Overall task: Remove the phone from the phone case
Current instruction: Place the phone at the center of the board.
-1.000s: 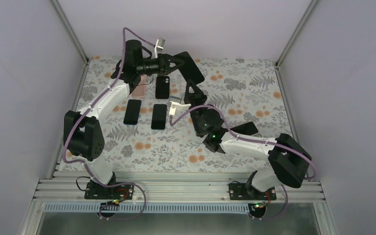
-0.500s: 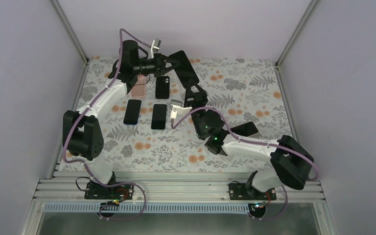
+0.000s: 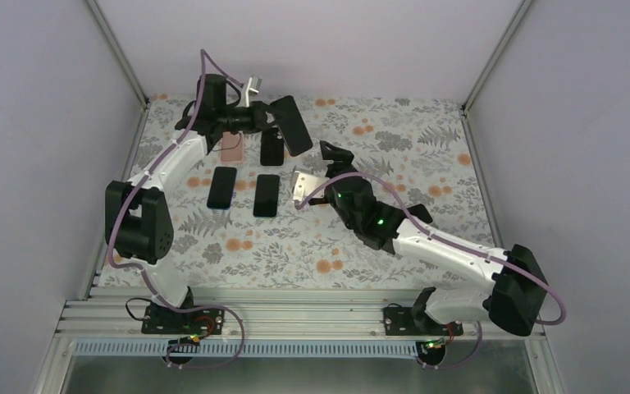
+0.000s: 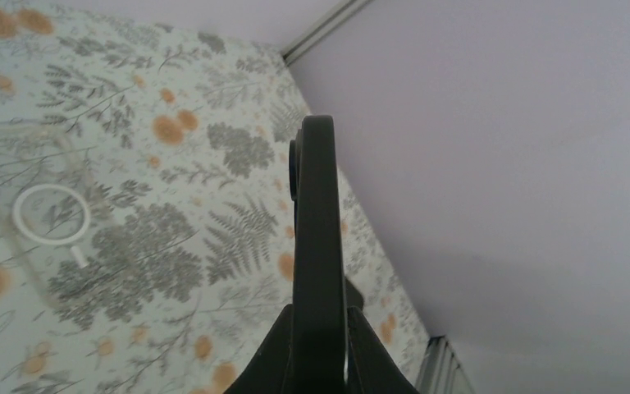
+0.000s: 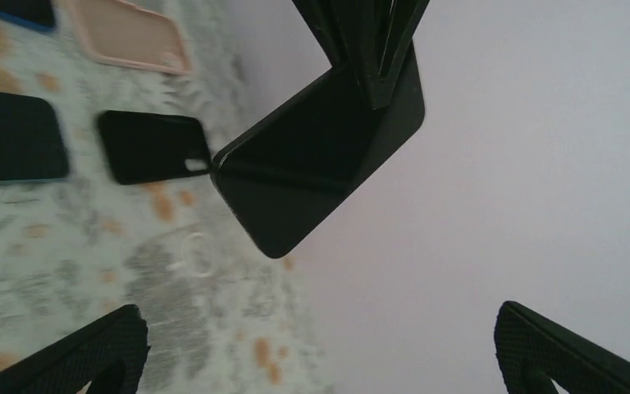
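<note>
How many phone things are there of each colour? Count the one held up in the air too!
Dark: 5 (held slab, far slab, two near slabs, half-hidden slab)
Pink: 1 (pink case)
See-through: 1 (clear case)
Total: 7

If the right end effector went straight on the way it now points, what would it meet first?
Probably the phone, held aloft by the left end effector. It sits dead ahead of the open right end effector. Depth is unclear, so I cannot tell how near it is.
</note>
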Robot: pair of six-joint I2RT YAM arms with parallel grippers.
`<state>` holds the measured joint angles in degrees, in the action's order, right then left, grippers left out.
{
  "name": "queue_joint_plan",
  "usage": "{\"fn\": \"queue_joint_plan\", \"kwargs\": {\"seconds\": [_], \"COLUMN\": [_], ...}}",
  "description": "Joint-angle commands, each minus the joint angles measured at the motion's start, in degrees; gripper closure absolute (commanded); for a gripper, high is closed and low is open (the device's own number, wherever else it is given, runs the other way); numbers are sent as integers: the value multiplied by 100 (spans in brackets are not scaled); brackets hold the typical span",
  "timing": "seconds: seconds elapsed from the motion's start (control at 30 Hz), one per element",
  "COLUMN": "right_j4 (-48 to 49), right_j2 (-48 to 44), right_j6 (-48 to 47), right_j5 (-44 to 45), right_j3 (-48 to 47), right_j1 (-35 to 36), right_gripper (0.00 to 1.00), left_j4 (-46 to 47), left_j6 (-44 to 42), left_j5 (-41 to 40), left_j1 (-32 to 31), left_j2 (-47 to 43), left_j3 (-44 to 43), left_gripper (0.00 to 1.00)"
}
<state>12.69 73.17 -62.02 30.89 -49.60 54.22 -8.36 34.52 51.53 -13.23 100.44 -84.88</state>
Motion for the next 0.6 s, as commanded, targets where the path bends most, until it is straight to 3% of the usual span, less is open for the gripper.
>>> {"fn": "queue_joint_plan", "kwargs": {"seconds": [0.0,0.13,0.3,0.57], "right_j4": [-2194,-3150,-3625,-3745], "right_j2": [-250,-367,-425,-486], "right_j6": [1409,1899,2275,2674], "right_j5": [-1003,-2178,-3220,-3890], "right_j3": [-565,-1092,-1477,-1625], "right_j1": [-234,-614,-1046,-1589], "right_gripper": [1,1,1,1], "left_j4": [-583,-956,-1127,-1357], "left_j6": [-1226,-2002,-2651,-3050], "left_j5": [153,401,1087,993], "left_j1": [32,31,-5,-409], "left_j2": [156,268,586,1085], "left_j3": [101,392,799,697], "left_gripper": [98,98,98,97]}}
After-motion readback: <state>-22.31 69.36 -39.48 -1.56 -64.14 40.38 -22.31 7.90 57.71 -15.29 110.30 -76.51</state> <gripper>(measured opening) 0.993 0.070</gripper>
